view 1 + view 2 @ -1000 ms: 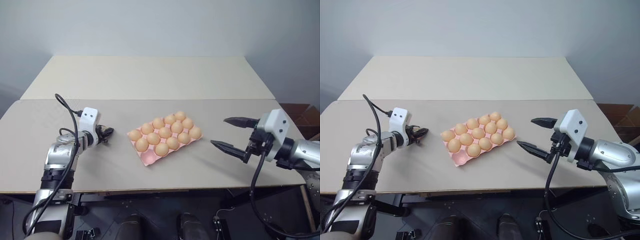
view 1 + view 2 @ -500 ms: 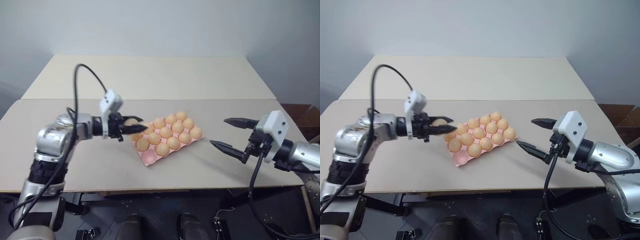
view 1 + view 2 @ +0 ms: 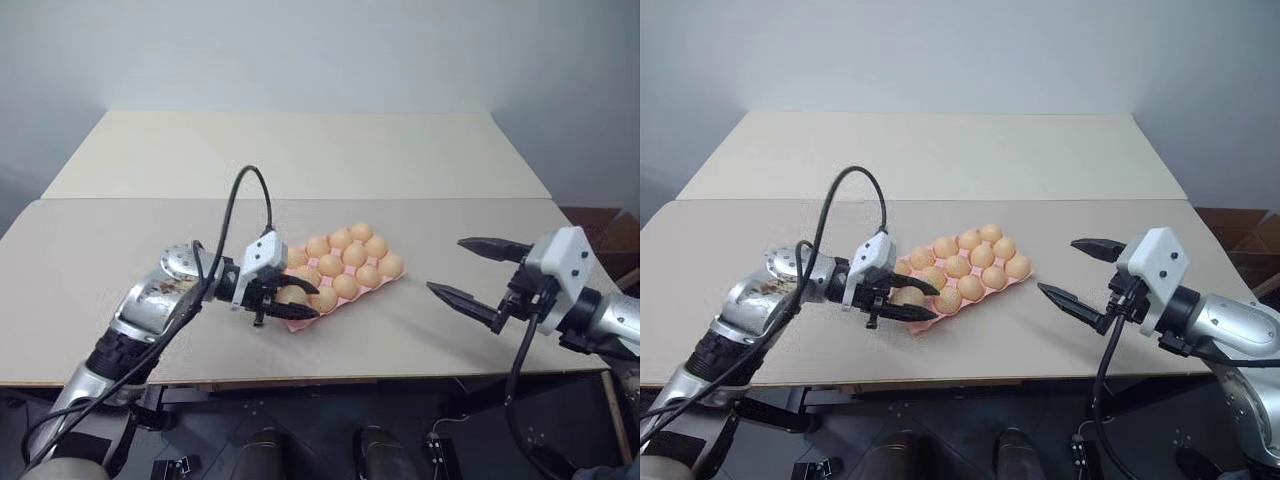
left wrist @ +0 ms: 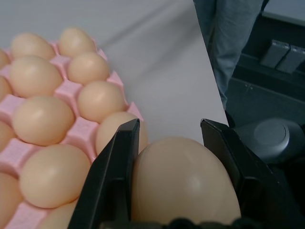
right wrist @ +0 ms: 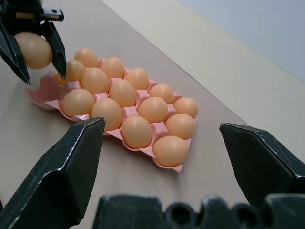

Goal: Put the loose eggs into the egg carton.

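Note:
The pale pink egg carton (image 3: 299, 320) lies in the middle of the near table with several tan eggs (image 3: 341, 262) in its cups. My left gripper (image 3: 291, 299) is shut on one loose egg (image 3: 907, 296), which it holds at the carton's near left corner. In the left wrist view that egg (image 4: 183, 181) sits between the two black fingers (image 4: 112, 181), beside the filled cups. I cannot tell whether it touches the carton. To the right of the carton, my right gripper (image 3: 447, 266) hangs open and empty above the table.
A second table (image 3: 300, 150) stands behind the near one. The near table's front edge (image 3: 320, 380) runs just below both arms. A cardboard box (image 3: 605, 225) sits off the table at the far right.
My left arm has swung right from the table left of the carton, and its gripper now holds the egg at the carton's near left corner. The right arm has kept still.

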